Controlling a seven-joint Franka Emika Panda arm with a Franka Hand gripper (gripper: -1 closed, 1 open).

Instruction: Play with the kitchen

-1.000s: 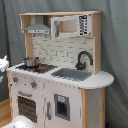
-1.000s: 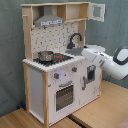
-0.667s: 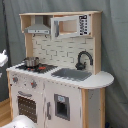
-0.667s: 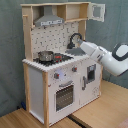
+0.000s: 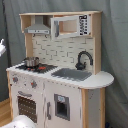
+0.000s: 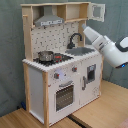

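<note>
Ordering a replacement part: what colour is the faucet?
Black; the faucet shows best in the first exterior view.

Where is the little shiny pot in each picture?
First exterior view: the pot sits on the stove at the kitchen's left end, under the grey hood.
Second exterior view: the pot is left of centre on the stove, again under the hood.
Shared landmark: the black faucet, to the pot's right in both exterior views.

One toy kitchen (image 5: 57, 75) stands in both exterior views; it carries one grey hood (image 5: 37, 28), one black faucet (image 5: 82, 58), one sink (image 5: 71, 74), one metal pot (image 6: 45, 55), one oven door (image 6: 64, 95); one robot arm (image 6: 107, 46).
</note>
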